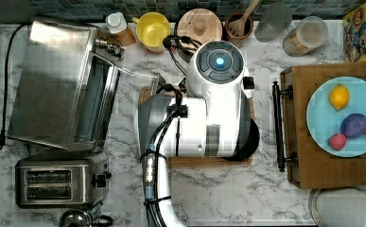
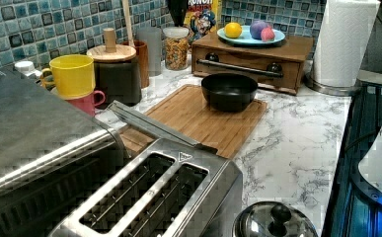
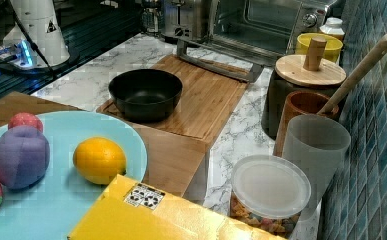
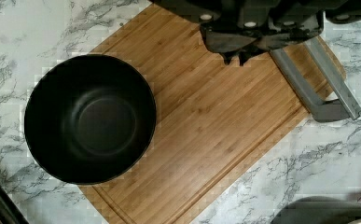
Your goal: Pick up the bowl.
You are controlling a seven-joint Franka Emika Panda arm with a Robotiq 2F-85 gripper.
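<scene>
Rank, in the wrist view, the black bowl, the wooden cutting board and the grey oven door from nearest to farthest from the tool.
1. Cutting board: lies directly under the tool.
2. Oven door: its grey edge reaches over the board's end, just beside the tool.
3. Bowl: stands on the board's opposite end, farthest away.

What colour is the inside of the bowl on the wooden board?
Black all over, glossy inside: the round black bowl on the wooden cutting board. Clearest in the wrist view.
</scene>
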